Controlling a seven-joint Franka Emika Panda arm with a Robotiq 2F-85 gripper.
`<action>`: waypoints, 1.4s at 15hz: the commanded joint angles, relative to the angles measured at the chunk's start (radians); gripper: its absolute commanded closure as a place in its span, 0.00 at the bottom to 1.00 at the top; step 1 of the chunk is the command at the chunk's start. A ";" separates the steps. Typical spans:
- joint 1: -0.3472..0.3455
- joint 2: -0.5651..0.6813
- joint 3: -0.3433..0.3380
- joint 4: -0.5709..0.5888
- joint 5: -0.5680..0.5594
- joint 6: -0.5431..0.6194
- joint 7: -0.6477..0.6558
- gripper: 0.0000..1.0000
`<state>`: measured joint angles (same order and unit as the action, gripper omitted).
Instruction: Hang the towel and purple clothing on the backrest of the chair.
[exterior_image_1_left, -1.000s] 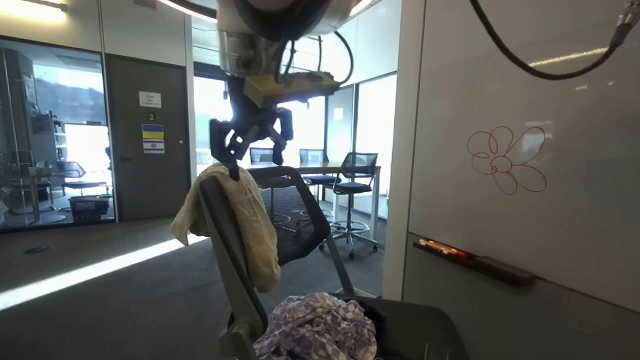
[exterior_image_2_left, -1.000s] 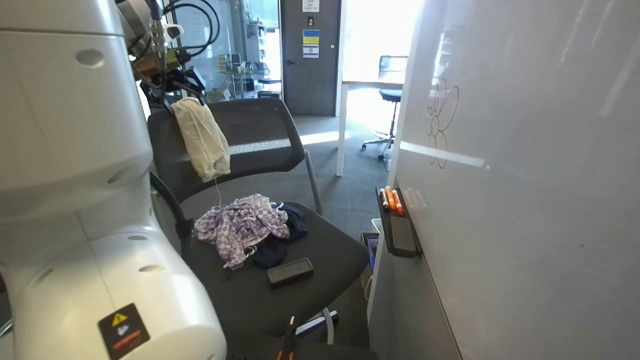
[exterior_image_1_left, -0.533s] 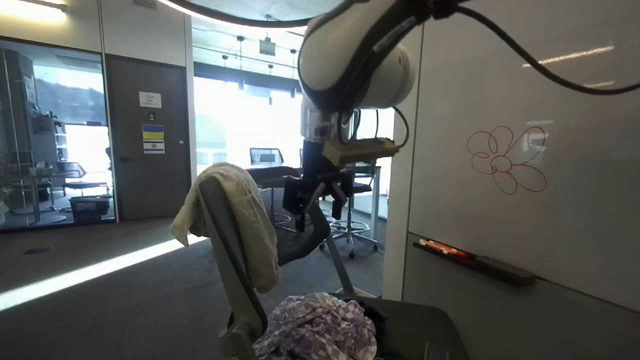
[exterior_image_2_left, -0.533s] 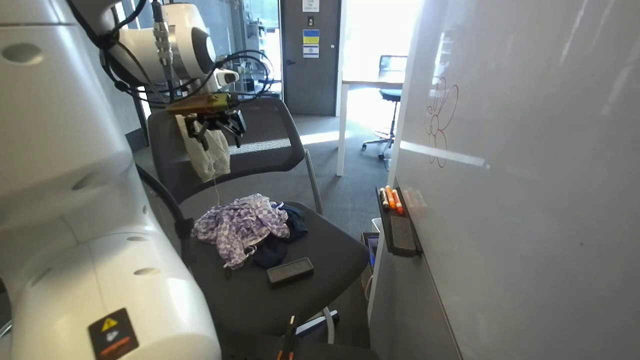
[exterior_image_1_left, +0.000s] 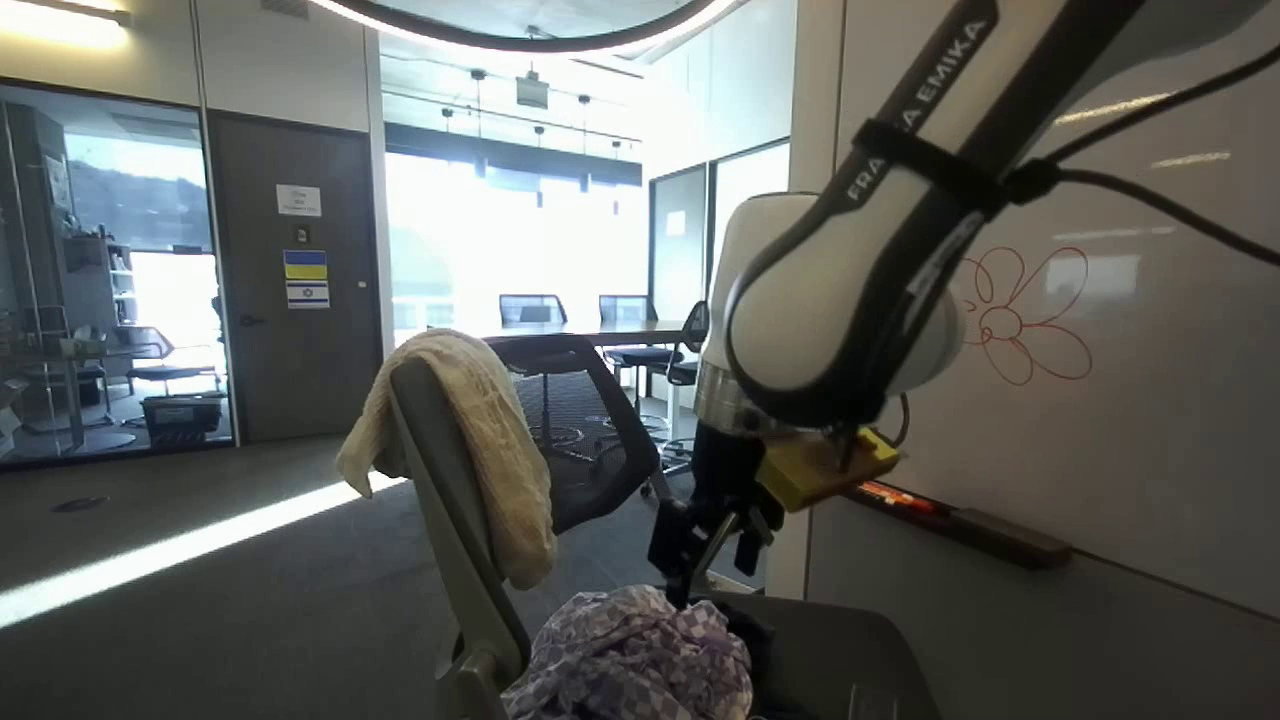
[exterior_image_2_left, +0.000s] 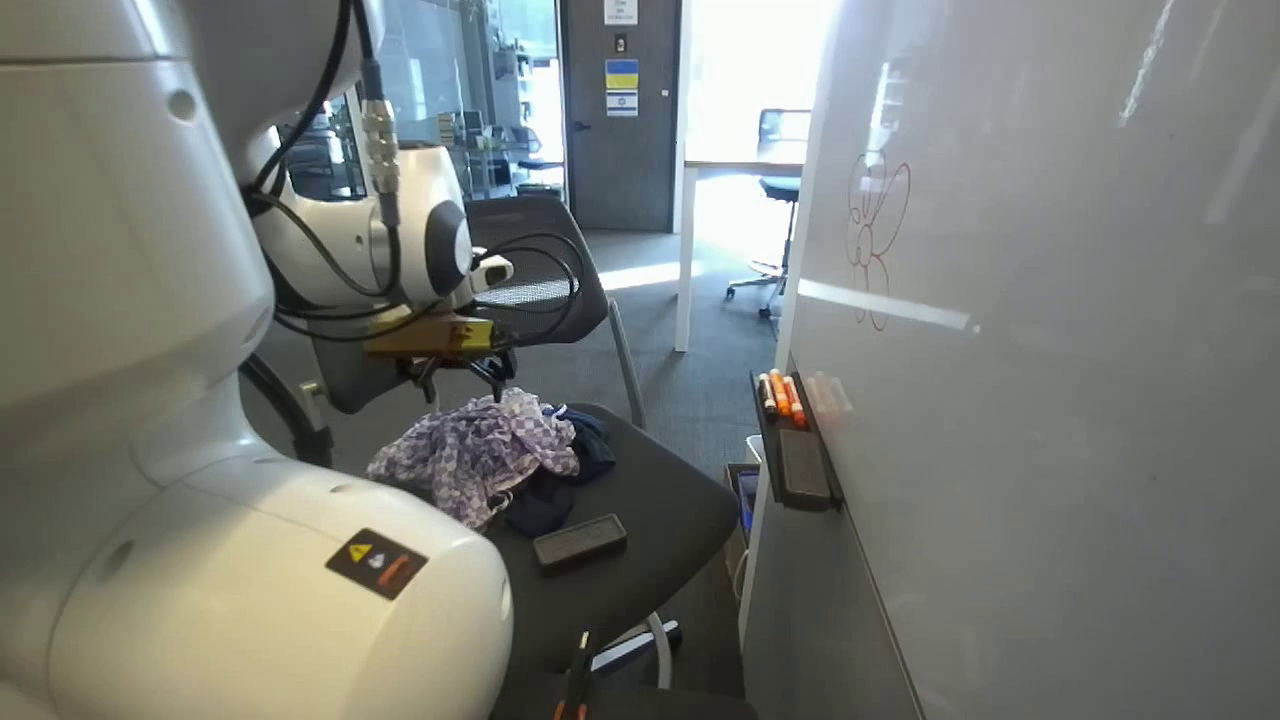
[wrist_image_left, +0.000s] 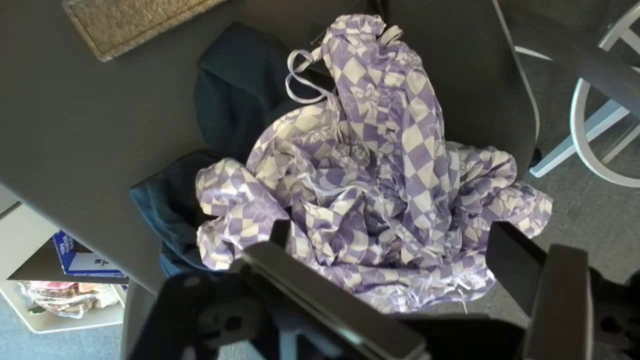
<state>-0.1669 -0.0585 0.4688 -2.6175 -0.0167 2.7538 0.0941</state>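
The cream towel is draped over the top edge of the chair's mesh backrest, hanging down both sides. In an exterior view the arm covers it. On the seat lies the purple clothing, a crumpled checkered heap with a thin white tie loop at one end. My gripper points down just above the heap, jaws wide apart. In the wrist view the clothing spreads beneath and between the fingers, unheld. Whether a fingertip touches it, I cannot tell.
Dark blue cloth lies partly under the clothing. A whiteboard eraser rests on the seat. Beside the chair stands a whiteboard with a marker tray. An open box sits on the floor below.
My gripper has moved away from the backrest top by the towel and come down over the purple clothing, jaws staying open. Towel and clothing look unmoved.
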 joint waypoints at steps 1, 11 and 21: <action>0.004 0.099 -0.037 -0.035 -0.221 0.212 0.117 0.00; 0.042 0.245 -0.138 0.058 -0.552 0.198 0.318 0.00; 0.115 0.403 -0.191 0.266 -0.606 0.108 0.373 0.00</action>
<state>-0.0923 0.2543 0.3121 -2.4546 -0.5822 2.9073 0.4266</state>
